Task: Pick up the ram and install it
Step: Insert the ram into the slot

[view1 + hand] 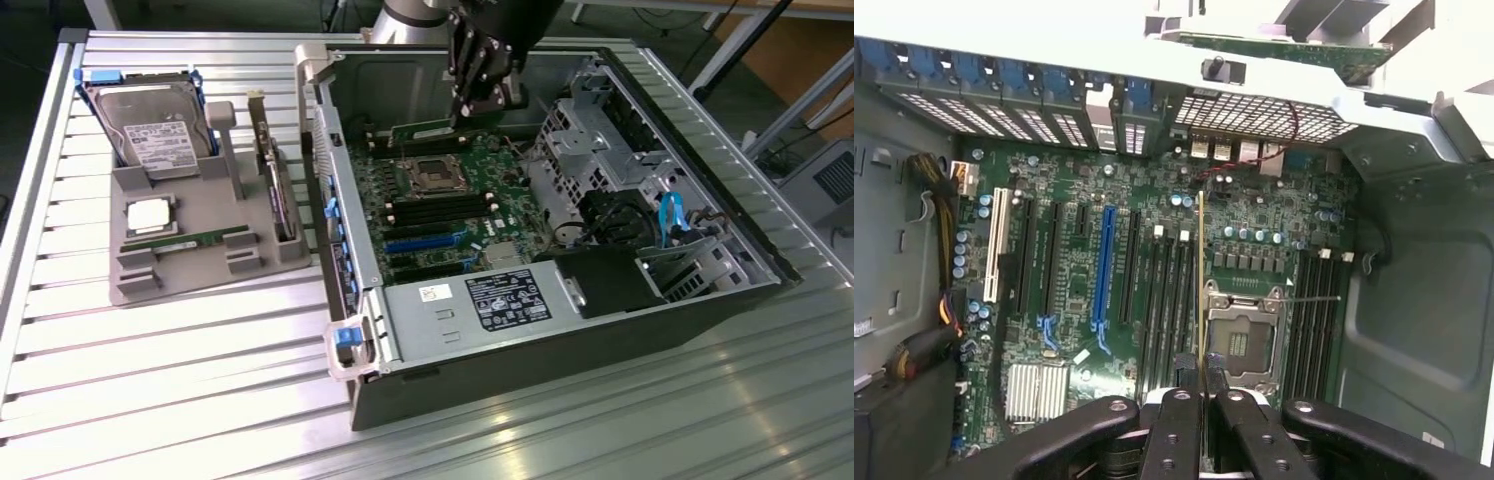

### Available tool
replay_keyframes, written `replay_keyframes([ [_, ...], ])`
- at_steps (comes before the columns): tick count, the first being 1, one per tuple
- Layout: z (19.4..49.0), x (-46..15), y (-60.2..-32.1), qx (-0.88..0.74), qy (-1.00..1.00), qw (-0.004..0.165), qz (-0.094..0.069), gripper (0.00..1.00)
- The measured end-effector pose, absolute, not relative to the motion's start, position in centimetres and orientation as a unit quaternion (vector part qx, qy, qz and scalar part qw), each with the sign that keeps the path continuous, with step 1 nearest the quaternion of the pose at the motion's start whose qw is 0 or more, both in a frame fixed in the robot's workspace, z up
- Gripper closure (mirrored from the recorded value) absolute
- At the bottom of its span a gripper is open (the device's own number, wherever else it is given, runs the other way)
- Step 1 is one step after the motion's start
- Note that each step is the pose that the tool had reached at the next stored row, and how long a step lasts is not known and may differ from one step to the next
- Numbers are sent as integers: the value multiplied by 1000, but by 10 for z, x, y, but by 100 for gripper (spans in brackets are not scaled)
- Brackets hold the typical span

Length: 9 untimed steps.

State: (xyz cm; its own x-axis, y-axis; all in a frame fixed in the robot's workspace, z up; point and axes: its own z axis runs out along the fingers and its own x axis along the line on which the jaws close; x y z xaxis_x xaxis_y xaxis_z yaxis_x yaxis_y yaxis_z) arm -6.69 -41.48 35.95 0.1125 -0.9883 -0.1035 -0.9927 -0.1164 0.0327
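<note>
My gripper [470, 110] is inside the open computer case [350, 300], above the motherboard [447, 200]. It is shut on the ram [427, 130], a thin green stick that juts out towards the exterior view's left. In the wrist view the ram [1201, 280] shows edge-on as a thin line running out from between my black fingers [1179, 425]. It hangs over the board between the black memory slots [1166, 300] and the processor socket [1239, 335], apart from both. Further memory slots [1314, 310] lie on the socket's other side.
A grey holder [174, 265] on the slatted table at the exterior view's left carries a hard drive [154, 135], a square silver processor [150, 215], an upright expansion card [276, 195] and a thin green strip [187, 243]. The power supply [494, 300] and drive cage [601, 150] crowd the case.
</note>
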Motion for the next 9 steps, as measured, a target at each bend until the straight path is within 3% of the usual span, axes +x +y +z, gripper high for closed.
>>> replay_keyframes([
  [9,346,-68,-415,-746,664,22,50,88],
])
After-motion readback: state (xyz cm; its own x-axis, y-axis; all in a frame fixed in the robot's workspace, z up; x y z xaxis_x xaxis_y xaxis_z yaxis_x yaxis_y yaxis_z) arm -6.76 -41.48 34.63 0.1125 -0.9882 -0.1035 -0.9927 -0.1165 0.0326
